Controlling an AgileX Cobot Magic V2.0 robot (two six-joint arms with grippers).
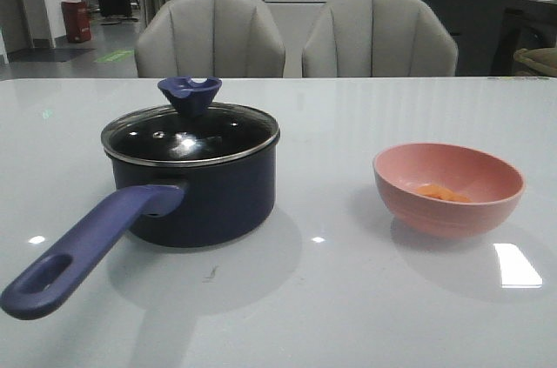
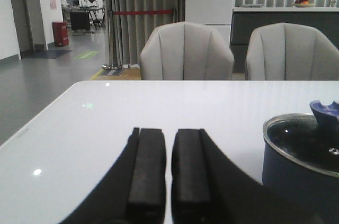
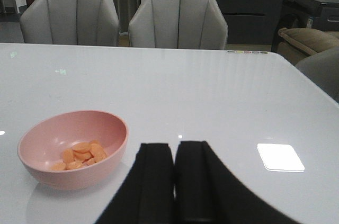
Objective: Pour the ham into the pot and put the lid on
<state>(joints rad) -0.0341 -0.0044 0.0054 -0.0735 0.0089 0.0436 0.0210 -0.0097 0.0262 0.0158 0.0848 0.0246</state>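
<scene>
The dark navy pot stands left of the table's middle, its long purple-blue handle pointing to the front left. The glass lid with its purple-blue knob sits on the pot. To the right, the ham lies as small orange pieces inside a pink bowl. Neither gripper shows in the front view. My left gripper is shut and holds nothing, with the pot and lid beside it. My right gripper is shut and empty next to the bowl of ham.
The white glossy table carries only the pot and the bowl. Two grey chairs stand behind its far edge. A bright window reflection lies on the tabletop at the front right.
</scene>
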